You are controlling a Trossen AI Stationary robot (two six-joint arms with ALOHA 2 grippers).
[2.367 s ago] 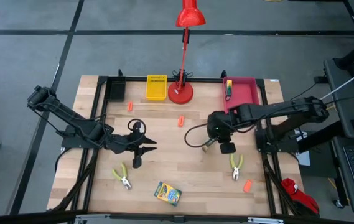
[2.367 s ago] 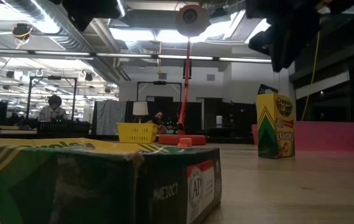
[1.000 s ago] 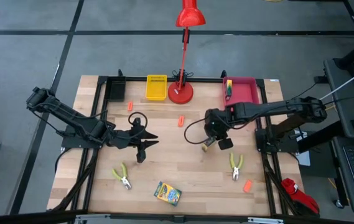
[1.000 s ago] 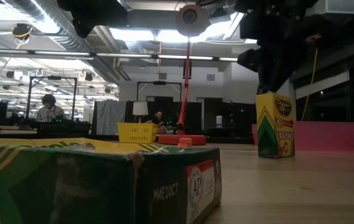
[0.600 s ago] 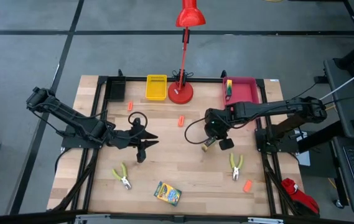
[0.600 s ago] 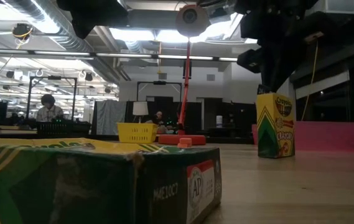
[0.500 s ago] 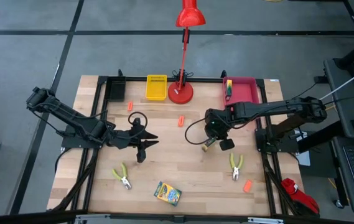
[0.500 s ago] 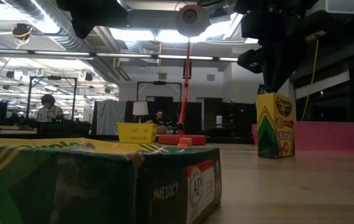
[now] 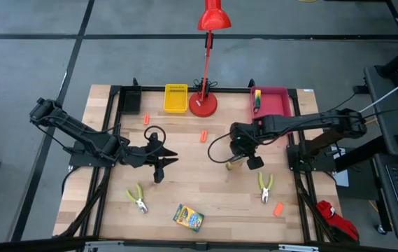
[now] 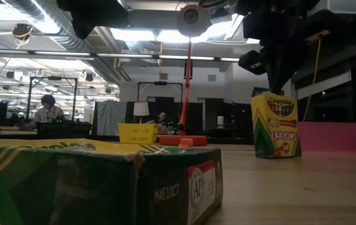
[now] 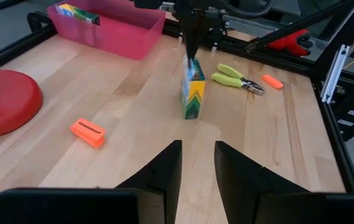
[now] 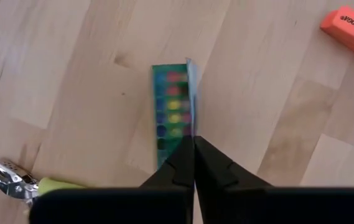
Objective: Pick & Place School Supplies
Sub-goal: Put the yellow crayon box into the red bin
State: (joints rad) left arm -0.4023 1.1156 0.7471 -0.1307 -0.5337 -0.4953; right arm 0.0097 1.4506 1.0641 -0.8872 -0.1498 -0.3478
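Observation:
A yellow-and-green crayon box (image 10: 276, 128) stands upright on the table's right half, and my right gripper (image 12: 193, 146) is shut at its top, coming from above. My left gripper (image 11: 197, 167) hovers open left of centre (image 9: 158, 165) with nothing between its fingers, pointing toward that box (image 11: 193, 96). A second crayon box (image 9: 188, 218) lies flat near the front edge. A third one (image 9: 257, 100) is in the pink tray. Two green-handled pliers (image 9: 137, 198) (image 9: 265, 187) and three orange pieces (image 9: 146, 120) (image 9: 203, 135) (image 9: 278, 208) lie on the wood. My right gripper pinches the thin raised flap (image 12: 190, 93) at the box's open top between its two shut fingers, at one end of the top. The fingers point down from above. The box stands on its base on the table, leaning slightly.
A red desk lamp's base (image 9: 203, 105) stands at the far middle, between a yellow tray (image 9: 175, 98) and the pink tray (image 9: 275, 106). A black tray (image 9: 130, 103) sits far left. Bare wood lies between the two arms.
My right gripper has shut on the top of the upright crayon box after moving down and a little sideways. The box has turned about its upright line: the low view now shows its broad front face and a slight lean. Its base stays on the table.

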